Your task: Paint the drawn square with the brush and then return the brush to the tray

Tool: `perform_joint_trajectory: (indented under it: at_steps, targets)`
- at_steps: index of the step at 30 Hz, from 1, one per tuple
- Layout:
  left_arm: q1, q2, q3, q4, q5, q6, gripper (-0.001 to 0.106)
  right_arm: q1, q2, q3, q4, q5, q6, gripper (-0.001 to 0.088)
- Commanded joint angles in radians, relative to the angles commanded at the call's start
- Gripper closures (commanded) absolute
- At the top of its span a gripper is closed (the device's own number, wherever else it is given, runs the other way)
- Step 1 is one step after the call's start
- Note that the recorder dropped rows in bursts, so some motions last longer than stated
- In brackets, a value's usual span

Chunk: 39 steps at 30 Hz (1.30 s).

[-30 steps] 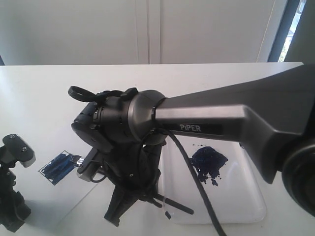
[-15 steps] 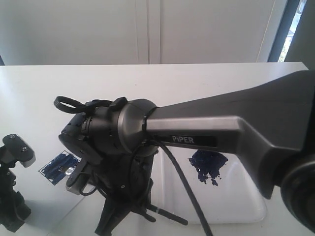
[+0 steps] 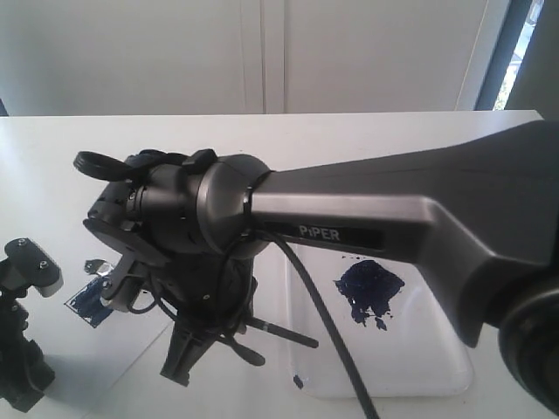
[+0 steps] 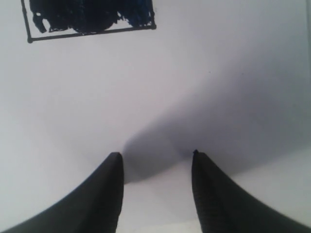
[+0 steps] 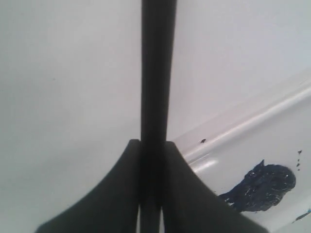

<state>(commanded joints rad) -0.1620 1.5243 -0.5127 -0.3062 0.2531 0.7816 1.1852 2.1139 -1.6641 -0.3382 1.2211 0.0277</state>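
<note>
Rt hand (image 5: 152, 145) is pinching the brush (image 5: 158, 73), jaws nearly closed; the tray (image 5: 252, 124) rim is lying just beside it. Lt hand (image 4: 155, 158) is gaping empty, the drawn square (image 4: 90, 22) ahead; white tabletop (image 3: 349, 140) is stretching beyond.

A white table (image 3: 367, 140) is filling the lower part of the exterior view, its far edge running straight beneath a pale panelled wall (image 3: 131, 52) — a vertical seam (image 3: 263, 52) is splitting that wall near the middle. At the far right a dark-framed window (image 3: 523, 39) is letting in daylight.
</note>
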Motion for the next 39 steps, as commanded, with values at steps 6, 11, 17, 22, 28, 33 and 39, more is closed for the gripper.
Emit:
perform_joint_trajectory:
  at_steps: [6, 11, 17, 22, 28, 33, 39]
  targets:
    - [0.0, 0.0, 0.0, -0.003, 0.0, 0.0, 0.055, -0.015, 0.038, -0.004, -0.064, 0.0, 0.0, 0.0868]
    - [0.0, 0.0, 0.0, -0.002, -0.006, 0.0, 0.055, -0.02, 0.061, -0.004, -0.063, 0.0, 0.001, 0.0868]
    - [0.0, 0.0, 0.0, -0.004, -0.006, 0.0, 0.055, -0.02, 0.063, -0.004, -0.113, 0.0, 0.01, 0.0868]
    - [0.0, 0.0, 0.0, -0.004, -0.006, 0.0, 0.055, -0.02, 0.074, -0.004, -0.132, 0.0, 0.01, 0.0868]
    - [0.0, 0.0, 0.0, -0.004, -0.006, 0.0, 0.055, -0.02, 0.088, -0.004, -0.15, 0.0, 0.01, 0.0868]
    - [0.0, 0.0, 0.0, -0.004, -0.009, 0.0, 0.055, -0.02, 0.092, -0.004, -0.167, 0.0, 0.01, 0.0868]
    - [0.0, 0.0, 0.0, -0.004, -0.009, 0.0, 0.055, -0.018, 0.094, -0.004, -0.177, 0.0, 0.01, 0.0868]
